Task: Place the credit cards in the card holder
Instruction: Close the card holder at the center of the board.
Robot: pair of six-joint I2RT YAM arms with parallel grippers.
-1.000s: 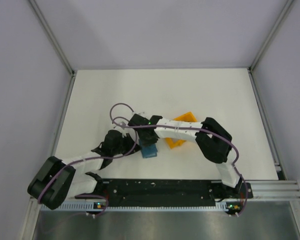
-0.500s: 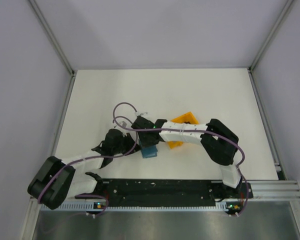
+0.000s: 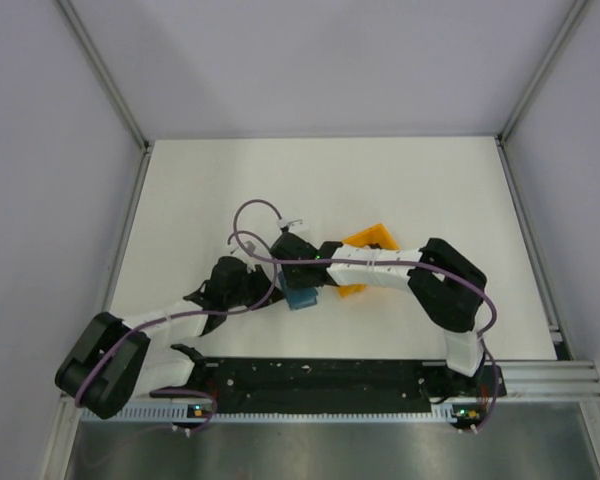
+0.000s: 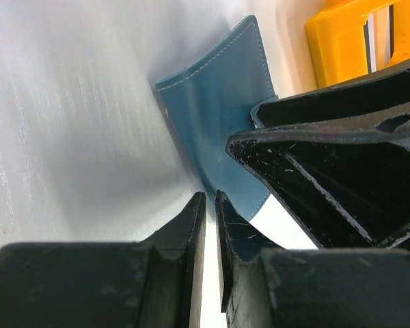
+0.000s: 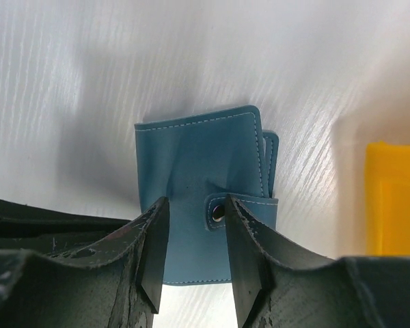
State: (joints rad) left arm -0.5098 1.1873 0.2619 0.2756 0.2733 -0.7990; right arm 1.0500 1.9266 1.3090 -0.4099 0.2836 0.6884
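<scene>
The right arm has swung nearer the arm bases, uncovering more of the orange rack [image 3: 368, 240], and its right claw [image 5: 195, 205] has spread wider; it now hangs released astride the snap tab [image 5: 217, 212] of the card holder [image 5: 198, 157]. The holder lies folded on the counter [image 3: 400, 180], just left of the rack. The left claw [image 4: 210, 198] is nearly clenched at the holder's edge; whether it pinches it I cannot tell. No credit cards show clearly, so the loading seems undone. No writing is readable.
</scene>
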